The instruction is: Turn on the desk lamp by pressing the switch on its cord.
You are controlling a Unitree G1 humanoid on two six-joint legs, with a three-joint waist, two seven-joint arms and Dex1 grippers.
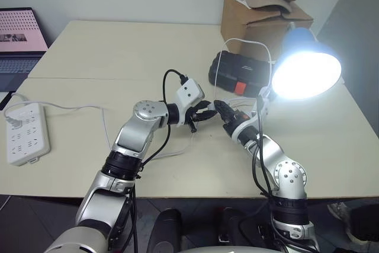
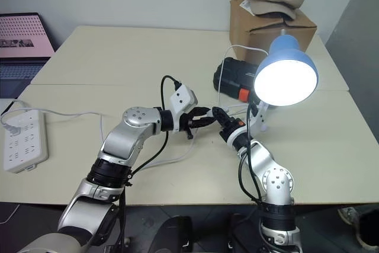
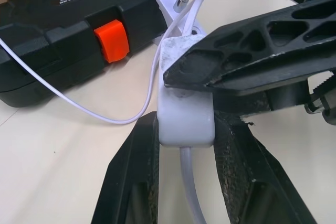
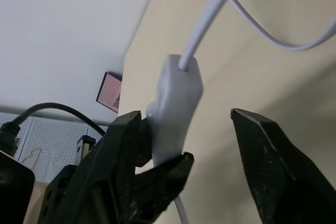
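Light pours from the blue bell-shaped desk lamp (image 1: 308, 63), clipped at our right and facing us. We hold the small white oblong inline switch (image 3: 186, 114) above the cream tabletop (image 1: 118, 57), our left gripper (image 3: 185, 129) pinching its sides. Its long axis runs along those fingers, the thin white cord (image 3: 105, 113) leaving both ends and looping toward the black plastic case with an orange latch (image 3: 68, 30). Our right gripper (image 4: 210, 124) stands spread, one finger against the switch's face.
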